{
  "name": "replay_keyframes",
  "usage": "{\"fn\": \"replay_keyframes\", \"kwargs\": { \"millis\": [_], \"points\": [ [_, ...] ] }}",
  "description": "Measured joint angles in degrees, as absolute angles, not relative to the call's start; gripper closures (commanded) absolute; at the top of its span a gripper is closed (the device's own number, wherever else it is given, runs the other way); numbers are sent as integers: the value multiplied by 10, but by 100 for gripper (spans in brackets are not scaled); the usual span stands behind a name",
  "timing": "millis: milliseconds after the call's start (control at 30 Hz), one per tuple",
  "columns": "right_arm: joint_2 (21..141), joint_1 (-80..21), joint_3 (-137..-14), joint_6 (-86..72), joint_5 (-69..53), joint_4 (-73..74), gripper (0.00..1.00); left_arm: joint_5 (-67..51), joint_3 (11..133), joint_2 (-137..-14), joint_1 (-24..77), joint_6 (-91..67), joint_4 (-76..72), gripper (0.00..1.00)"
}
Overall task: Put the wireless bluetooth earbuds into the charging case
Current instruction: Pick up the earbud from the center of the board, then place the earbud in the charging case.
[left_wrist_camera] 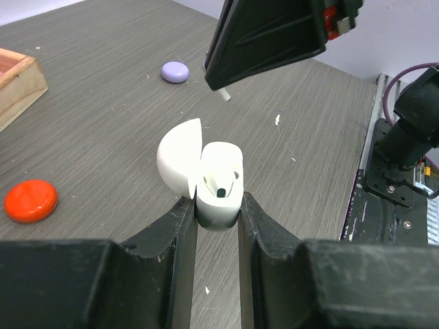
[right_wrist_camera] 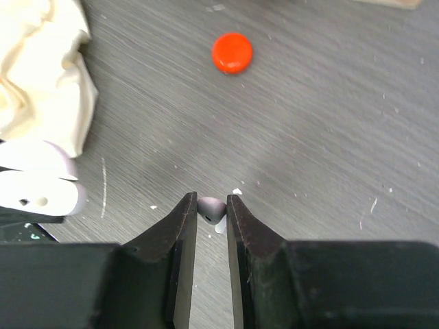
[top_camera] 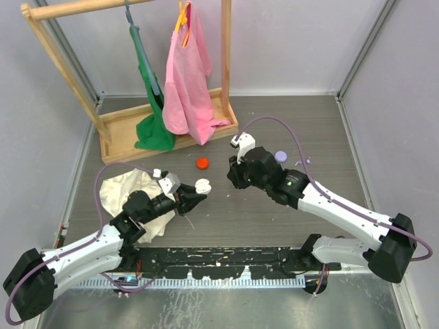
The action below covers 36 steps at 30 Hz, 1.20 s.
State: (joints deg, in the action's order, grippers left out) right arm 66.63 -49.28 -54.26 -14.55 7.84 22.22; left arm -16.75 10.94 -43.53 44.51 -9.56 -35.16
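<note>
Left of worktop [top_camera: 274, 219] centre, toward the near edge, open case [left_wrist_camera: 218, 179] clamped upright in left gripper [left_wrist_camera: 218, 205], one earbud [left_wrist_camera: 221, 185] seated; second earbud [right_wrist_camera: 211, 209] pinched in narrow right gripper [right_wrist_camera: 212, 199] nearby, liable to slip or jam from any stem misalignment with the empty socket.

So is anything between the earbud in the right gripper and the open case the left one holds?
Nothing visible. The right gripper grips the earbud, and the left gripper holds the charging case with its lid swung open sideways. Only bare table shows between them. A second earbud already sits in the case.
</note>
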Motion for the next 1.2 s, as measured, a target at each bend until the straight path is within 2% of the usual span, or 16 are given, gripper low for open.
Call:
{"fn": "replay_keyframes", "kwargs": {
  "millis": [667, 1200],
  "points": [
    [581, -612, -458, -75, 36, -9, 78, -174, 109, -419, 445, -96, -357, 100],
    [581, -630, -398, -64, 25, -146, 77, -193, 103, -410, 445, -97, -374, 100]
  ]
}}
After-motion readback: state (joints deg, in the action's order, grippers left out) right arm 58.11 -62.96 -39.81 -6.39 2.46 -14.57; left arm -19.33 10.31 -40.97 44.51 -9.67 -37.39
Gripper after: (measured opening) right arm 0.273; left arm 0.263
